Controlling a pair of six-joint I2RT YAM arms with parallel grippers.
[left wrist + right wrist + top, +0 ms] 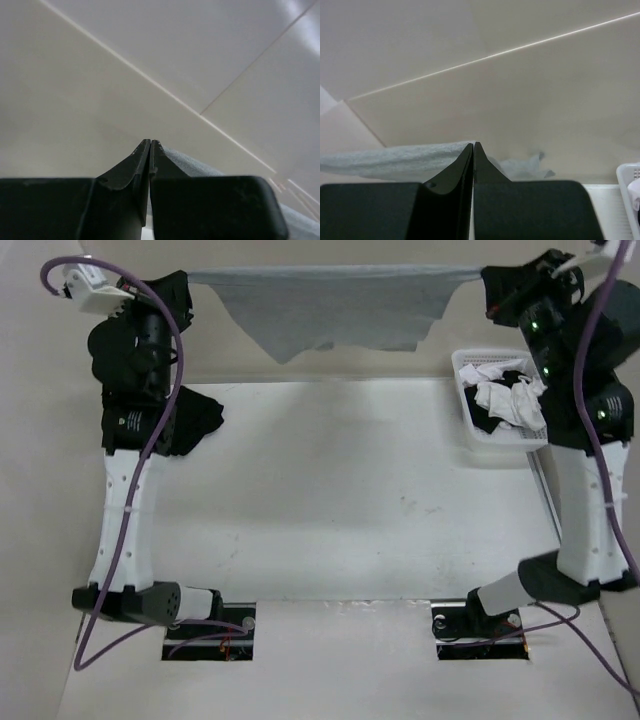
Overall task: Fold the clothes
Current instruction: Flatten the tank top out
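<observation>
While your left gripper (186, 278) and right gripper (486, 278) are clamping its ends, you are holding the grey shirt (320, 310) stretched across the top of the frame.

The desk (330, 500) is a plain white surface, a bit scuffed and mostly bare in the middle. Over at its left edge a black garment (203, 420) lies crumpled in a loose heap, partly hidden. On the far right corner stands a white plastic basket (464, 405) with slotted walls. White garments (510, 398) are bunched up inside it, with black ones (485, 422) tucked under and beside them. One corner of that basket (626, 182) also shows at the edge of the right wrist view, with a bit of white cloth (635, 192) in it. Behind the desk rises a pale beige wall (330, 368), its panels (150, 50) meeting at thin seams.
</observation>
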